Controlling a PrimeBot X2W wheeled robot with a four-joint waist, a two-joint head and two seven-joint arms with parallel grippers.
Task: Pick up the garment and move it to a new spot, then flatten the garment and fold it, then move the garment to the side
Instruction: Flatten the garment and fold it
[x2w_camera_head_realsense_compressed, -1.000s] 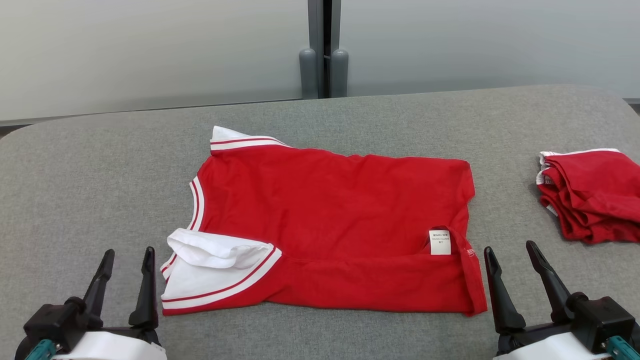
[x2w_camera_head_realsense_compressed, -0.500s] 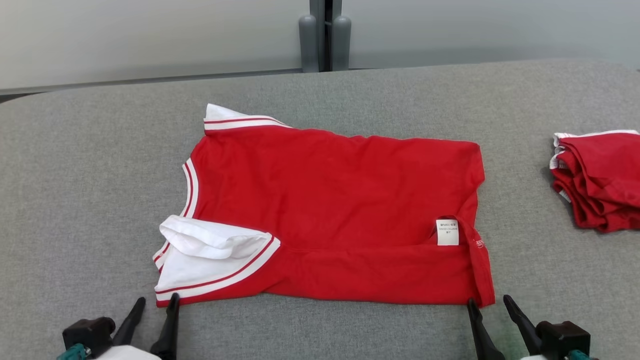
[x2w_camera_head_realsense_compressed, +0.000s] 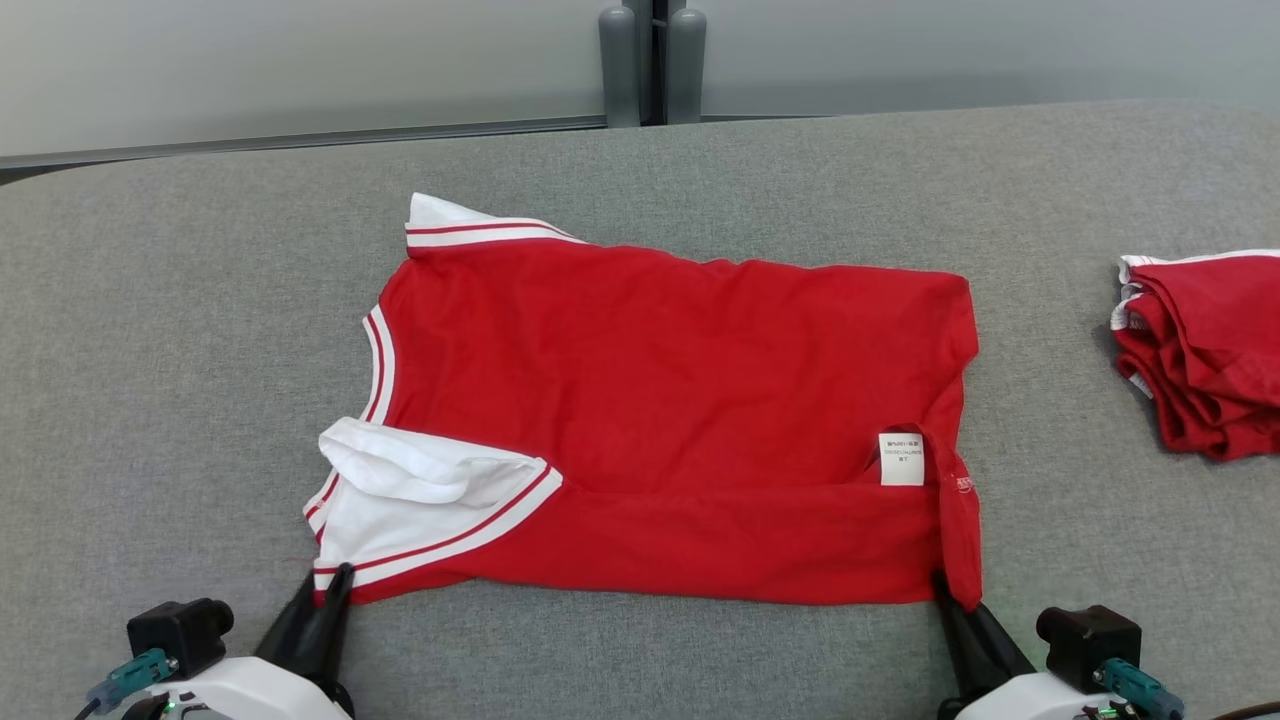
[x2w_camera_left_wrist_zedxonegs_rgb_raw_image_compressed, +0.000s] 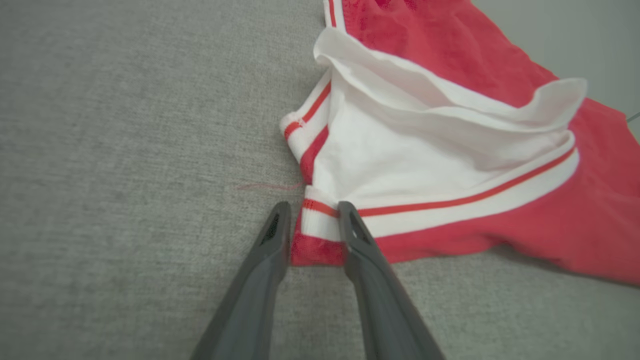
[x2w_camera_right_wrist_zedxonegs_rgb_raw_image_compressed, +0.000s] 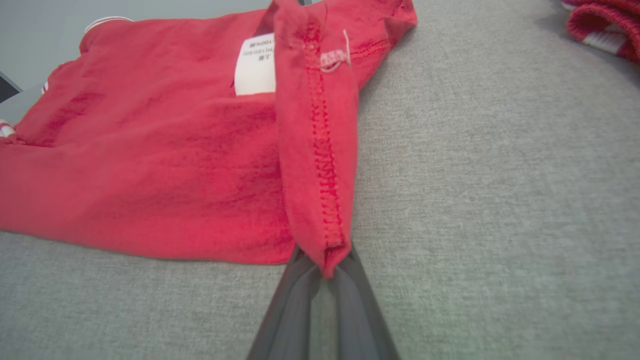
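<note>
Overall, the head view gives the grey woven-cloth tabletop (x2w_camera_head_realsense_compressed: 150, 350) and the whole red garment (x2w_camera_head_realsense_compressed: 680, 380). It lies flat directly ahead of both grippers, its near edge folded over the body. A stack of folded red clothes (x2w_camera_head_realsense_compressed: 1210, 350) sits well off to the outer side of the right gripper (x2w_camera_head_realsense_compressed: 955, 600). The wrist views add detail. The right gripper's fingers are pinched on the stitched hem corner, which rises between them. The left gripper (x2w_camera_left_wrist_zedxonegs_rgb_raw_image_compressed: 315, 212) straddles the striped near corner with cloth touching both fingers, but it is not yet clamped. A white sleeve (x2w_camera_left_wrist_zedxonegs_rgb_raw_image_compressed: 425, 150) with a red-striped cuff opens just beyond the left tips. A white printed label (x2w_camera_right_wrist_zedxonegs_rgb_raw_image_compressed: 255, 65) lies farther ahead of the right tips, and a loose red thread (x2w_camera_left_wrist_zedxonegs_rgb_raw_image_compressed: 270, 186) lies beside the left fingertip.
</note>
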